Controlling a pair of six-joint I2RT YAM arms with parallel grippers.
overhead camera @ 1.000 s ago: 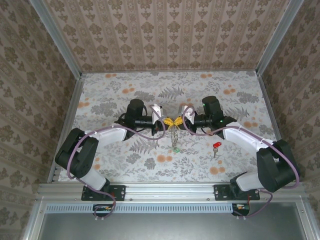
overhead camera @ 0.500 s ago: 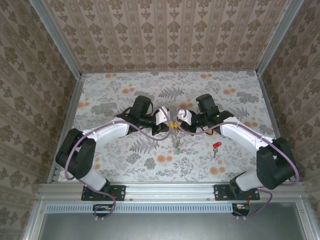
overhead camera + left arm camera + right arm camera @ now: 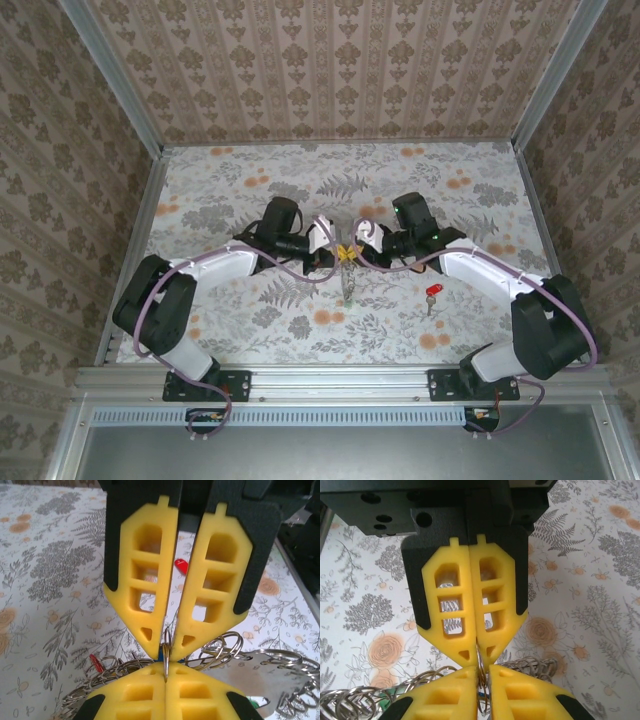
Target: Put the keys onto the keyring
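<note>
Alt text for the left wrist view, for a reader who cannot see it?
The left gripper, yellow-fingered, pinches a thin ring of the silvery keyring, tip to tip with the right gripper at the top. Linked rings trail to both sides over the floral table; a red key lies beyond.

Beige wallpaper with rows of brown damask is covering the back wall (image 3: 340, 70) and both side walls (image 3: 50, 200). Grey metal posts (image 3: 110, 75) are rising at the corners. The table (image 3: 480, 190) is showing a pale floral print, grey leaves and orange blooms. A metal rail (image 3: 340, 378) is running along the near edge, with a grey panel (image 3: 340, 455) below. Soft, even light is filling the space.
</note>
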